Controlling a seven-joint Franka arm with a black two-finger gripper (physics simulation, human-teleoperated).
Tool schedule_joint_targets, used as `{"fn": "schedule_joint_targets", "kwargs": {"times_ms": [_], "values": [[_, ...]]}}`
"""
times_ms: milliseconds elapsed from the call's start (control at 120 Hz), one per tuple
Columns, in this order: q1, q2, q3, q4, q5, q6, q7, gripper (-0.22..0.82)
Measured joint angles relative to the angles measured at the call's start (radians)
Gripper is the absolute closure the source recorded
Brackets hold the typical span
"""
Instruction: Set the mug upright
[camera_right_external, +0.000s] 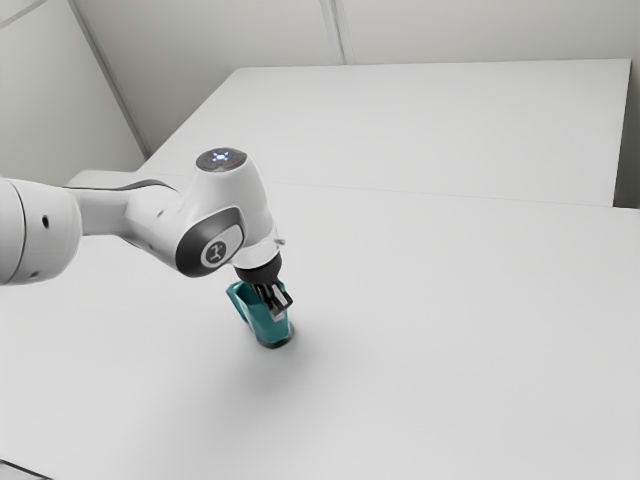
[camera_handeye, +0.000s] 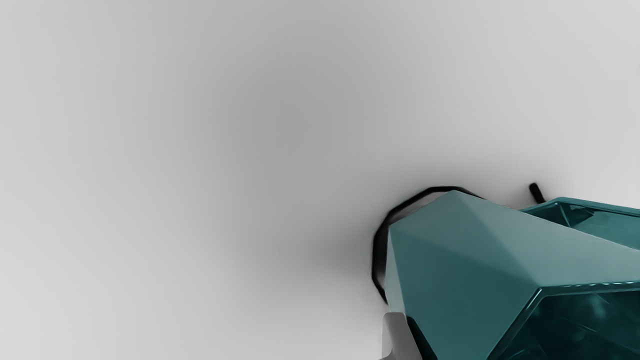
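Exterior view: the white, jointed robot arm (camera_right_external: 225, 235) enters from the exterior view's left and bends downward to its black two-finger gripper (camera_right_external: 276, 306), which is located at the upper part of a faceted teal mug with a dark base (camera_right_external: 262, 325). The mug is on the smooth, pale grey surface (camera_right_external: 430, 330), base downward and mouth upward, in a roughly upright attitude; a slight residual tilt cannot be judged. The angular teal handle (camera_right_external: 237, 300) projects toward the exterior view's left. A thin, dark-edged item (camera_right_external: 22, 469) is partly visible at the near left corner of the same view.

Wrist view: the flat facets of the mug wall adjoin the open mouth, with its glossy, darker teal interior (camera_handeye: 580, 325). A short black bar (camera_handeye: 536, 192) appears near the handle. Whether the jaws are apart, together or clamped on the mug cannot be told.
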Motion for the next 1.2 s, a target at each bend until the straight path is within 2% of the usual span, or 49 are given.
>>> {"fn": "schedule_joint_targets", "kwargs": {"times_ms": [100,300,392,492,767,917,1092,1200], "values": [[0.002,0.001,0.0,0.0,0.001,0.002,0.0,0.77],[0.0,-0.008,-0.002,-0.003,0.018,-0.004,-0.001,0.34],[-0.005,-0.017,-0.002,-0.004,0.02,-0.009,-0.001,0.22],[-0.008,-0.048,-0.002,-0.005,0.023,-0.024,-0.001,0.14],[-0.032,-0.127,0.0,0.03,0.018,-0.096,-0.001,0.04],[-0.023,-0.119,0.023,0.183,0.015,-0.193,-0.001,0.02],[-0.02,-0.087,0.105,0.358,0.017,-0.334,-0.001,0.01],[-0.006,-0.048,0.13,0.457,0.013,-0.409,-0.001,0.01]]}}
